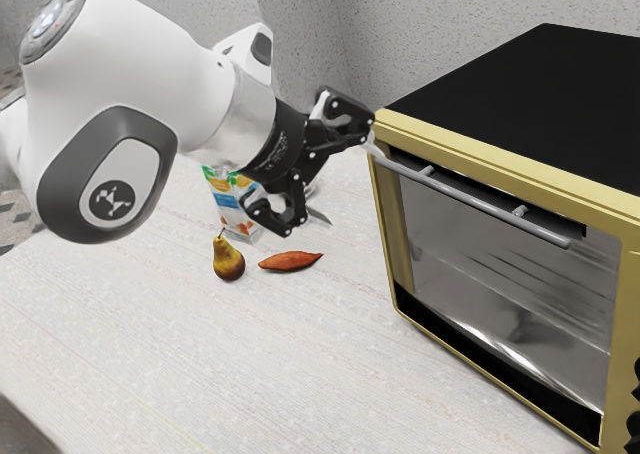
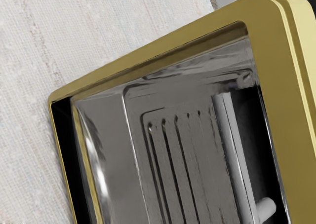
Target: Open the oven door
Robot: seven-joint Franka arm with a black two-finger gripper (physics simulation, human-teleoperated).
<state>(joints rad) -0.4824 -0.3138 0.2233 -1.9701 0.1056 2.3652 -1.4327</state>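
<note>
Oven door: shut as we see it, upright in the front of the oven, its glass showing a ridged grey interior.
Handle: a grey bar along the door's upper part, standing off it on short posts; our wrist view looks along it, with one post near.
Gripper: ours hangs over the counter, just beside the front corner of the oven at the exterior view's left, near that end of the handle.
Jaws: spread wide apart, with nothing held between them. The upper one in the exterior view comes right up by the handle's end; whether it touches, we cannot tell.
Oven: black on top, yellow-gold around the front, at the exterior view's right.
Knobs: dark, on the oven's front, past the door at the exterior view's right edge.
Pear: yellow-green and brown, stem up, on the counter below our gripper in the exterior view.
Sweet potato: orange-red, lying beside the pear on the side toward the oven.
Carton: white, blue, green and orange, behind the pear, partly hidden by our gripper.
Counter: pale, finely streaked.
</note>
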